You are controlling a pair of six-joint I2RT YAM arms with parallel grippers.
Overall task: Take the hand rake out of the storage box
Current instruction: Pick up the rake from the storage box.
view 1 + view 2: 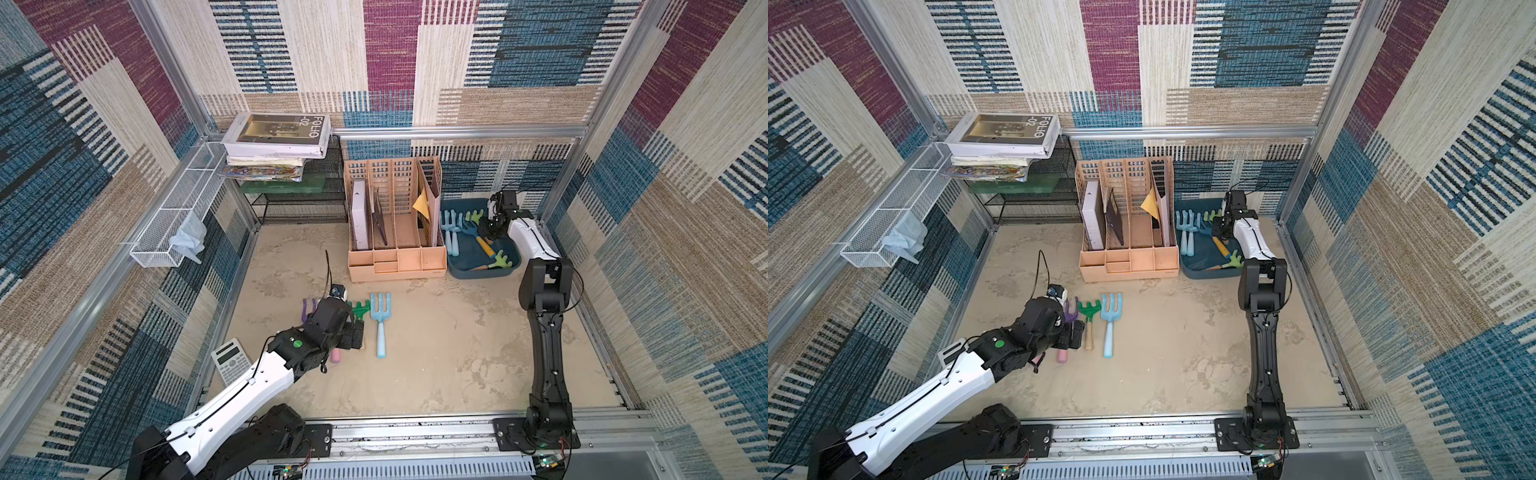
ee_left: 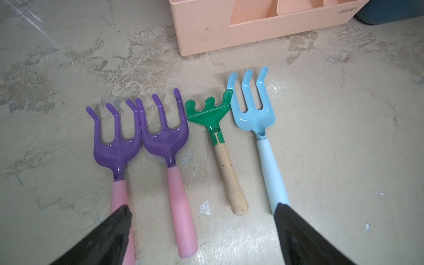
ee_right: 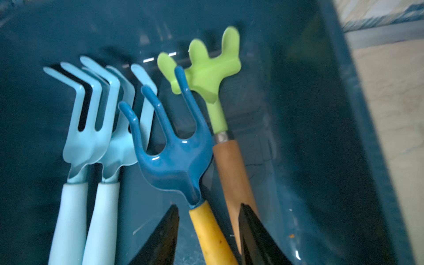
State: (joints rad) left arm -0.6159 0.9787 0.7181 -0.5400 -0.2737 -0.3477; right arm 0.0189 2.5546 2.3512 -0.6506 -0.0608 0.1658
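The right fingers (image 3: 160,241) were down inside the storage box (image 3: 344,114). They were partly open and stood either side of the yellow handle of a dark blue rake (image 3: 176,165), with slim gaps showing, so they were not clamped on it. That rake lay in the box between two pale blue rakes (image 3: 91,142) and a light green rake (image 3: 206,75) with a wooden handle. In the right wrist view one of its prongs overlapped the light green head.

The box sat on the tabletop (image 2: 321,137) at the far right, just beside the peach organiser (image 1: 395,257). The left fingers (image 2: 103,243) were spread wide and held nothing. They hung above the handle ends of a row on the tabletop: two purple rakes (image 2: 117,146), a dark green rake (image 2: 208,112) and a lone sky-blue rake (image 2: 252,112).
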